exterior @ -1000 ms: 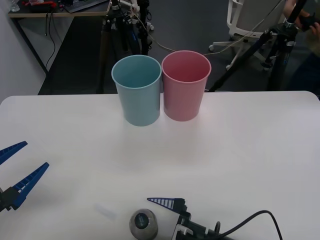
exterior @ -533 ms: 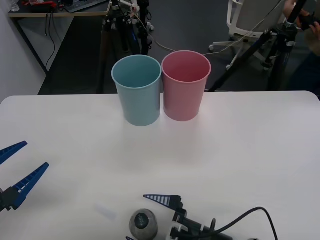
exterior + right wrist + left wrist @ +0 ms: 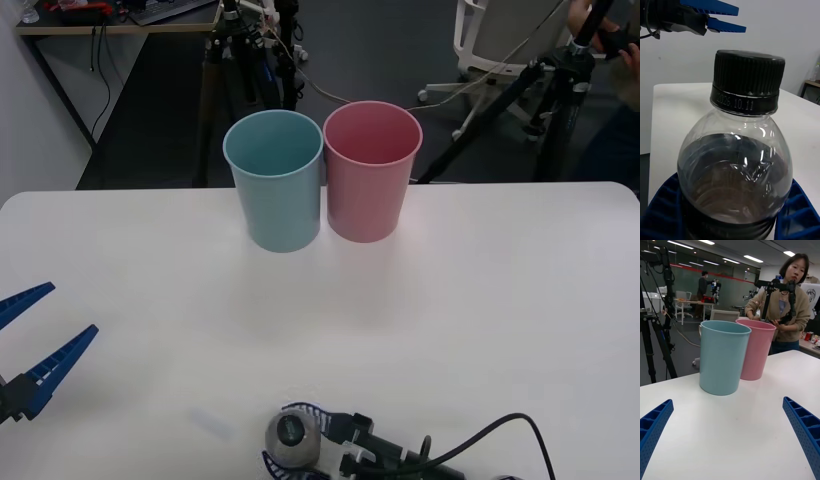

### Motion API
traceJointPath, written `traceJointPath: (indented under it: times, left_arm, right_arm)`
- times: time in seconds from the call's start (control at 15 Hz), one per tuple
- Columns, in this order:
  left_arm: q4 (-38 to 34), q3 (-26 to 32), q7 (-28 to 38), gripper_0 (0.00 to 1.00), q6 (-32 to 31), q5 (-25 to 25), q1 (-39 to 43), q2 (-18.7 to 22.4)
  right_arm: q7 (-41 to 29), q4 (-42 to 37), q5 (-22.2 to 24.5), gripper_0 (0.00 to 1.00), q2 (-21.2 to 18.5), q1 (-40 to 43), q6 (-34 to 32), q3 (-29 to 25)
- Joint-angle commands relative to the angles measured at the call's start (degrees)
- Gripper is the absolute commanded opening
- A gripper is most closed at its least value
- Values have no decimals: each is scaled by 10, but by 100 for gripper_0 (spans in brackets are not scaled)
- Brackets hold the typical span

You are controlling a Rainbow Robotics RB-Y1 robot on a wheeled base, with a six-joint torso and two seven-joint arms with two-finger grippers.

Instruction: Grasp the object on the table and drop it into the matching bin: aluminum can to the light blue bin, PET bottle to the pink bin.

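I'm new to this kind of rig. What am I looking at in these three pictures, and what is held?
A two-armed robot sorts rubbish at a white table. One picture looks down from above its arms; the other two come from a camera on each wrist. At the table's far side stand a light blue bin and a pink bin, side by side. The right pincer, at the near edge, is closed around a small PET bottle with a dark cap, blue fingers on both sides. The left pincer waits open at the left.
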Motion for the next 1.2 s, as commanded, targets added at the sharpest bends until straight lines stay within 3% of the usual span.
traceJointPath:
  times: [0.07,0.53,0.73,1.2]
  left_arm:
    - [0,0,0,100,0,0,0,0]
    - [0,0,0,100,0,0,0,0]
    - [0,0,0,100,0,0,0,0]
    - [0,0,0,100,0,0,0,0]
  right_arm:
    - [0,1,0,1,-1,0,0,-1]
    - [0,-8,-21,0,-27,7,-33,-46]
    - [-11,-64,-37,0,-49,46,-12,-77]
    - [-44,-114,-127,0,-65,111,-9,-193]
